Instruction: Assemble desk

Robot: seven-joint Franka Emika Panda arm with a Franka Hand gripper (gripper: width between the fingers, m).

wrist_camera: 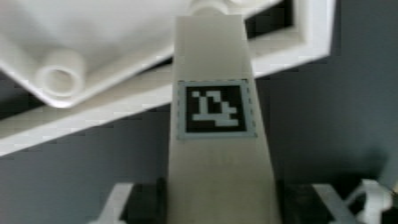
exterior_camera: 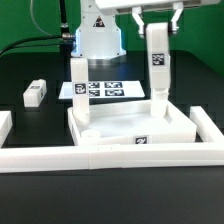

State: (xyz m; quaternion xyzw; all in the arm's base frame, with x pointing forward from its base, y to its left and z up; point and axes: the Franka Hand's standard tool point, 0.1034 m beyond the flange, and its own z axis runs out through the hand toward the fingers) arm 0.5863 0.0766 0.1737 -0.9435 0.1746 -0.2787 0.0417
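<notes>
The tabletop (exterior_camera: 135,128) lies on the counter (exterior_camera: 40,190), with one leg (exterior_camera: 78,82) upright at its far corner. A second leg (exterior_camera: 157,65) stands on the tabletop's other far corner. I judge I am seating it; next I must drive it down straight. My arm hangs vertical above, fingers (exterior_camera: 140,20) beside its top; whether they clamp, I cannot tell.

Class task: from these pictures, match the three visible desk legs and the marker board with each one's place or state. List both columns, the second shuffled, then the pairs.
Sides as in the exterior view.
1. rightmost leg
2. middle leg
3. leftmost leg
4. marker board

A. lies on the black table, apart from the tabletop
B. lies flat behind the tabletop
C. upright, gripped by the claw
D. stands unheld at the tabletop's corner

Pairs: 1-C, 2-D, 3-A, 4-B
</notes>
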